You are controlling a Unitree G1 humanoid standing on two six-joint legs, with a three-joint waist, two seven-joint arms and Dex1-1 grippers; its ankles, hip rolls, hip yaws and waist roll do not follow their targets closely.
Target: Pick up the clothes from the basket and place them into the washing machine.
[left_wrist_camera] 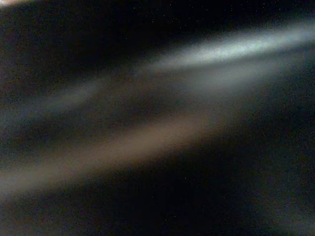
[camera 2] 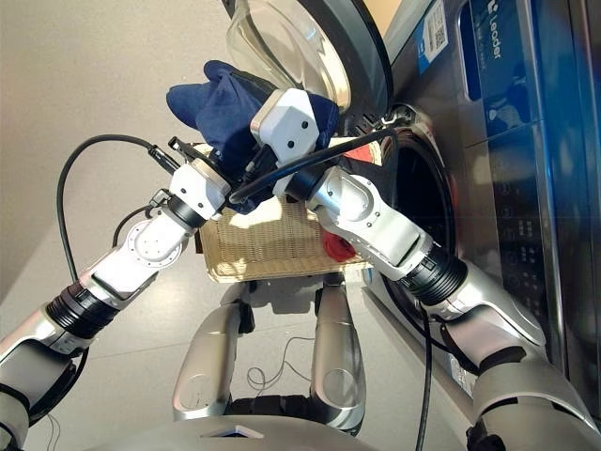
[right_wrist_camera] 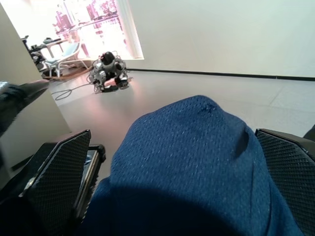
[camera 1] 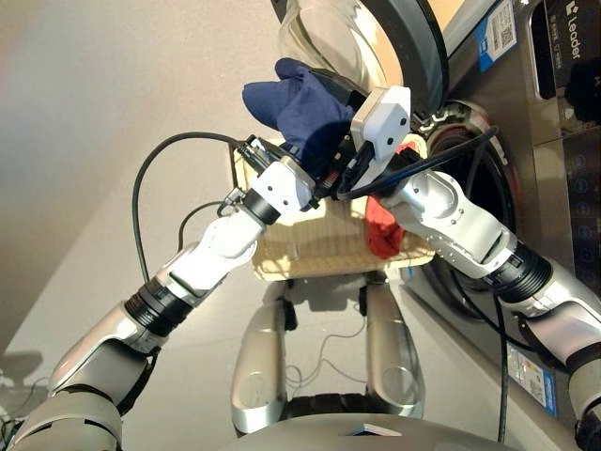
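Navy garment (camera 1: 300, 108) up between both grippers.
Your right gripper (right_wrist_camera: 172, 162) clasps it over the basket (camera 1: 310, 246), beside the washing machine (camera 1: 526, 141); your left's grip can't be told.

Two garments (camera 1: 302, 111), perhaps; one basket (camera 1: 310, 246)

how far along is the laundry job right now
Done: nothing visibly in the washing machine yet; its drum interior is dark, so I cannot rule out a garment inside. In hand: the navy garment is lifted above the basket, between the fingers of the right pincer, with the left pincer alongside. Left: the coral-red garment lies in the basket.
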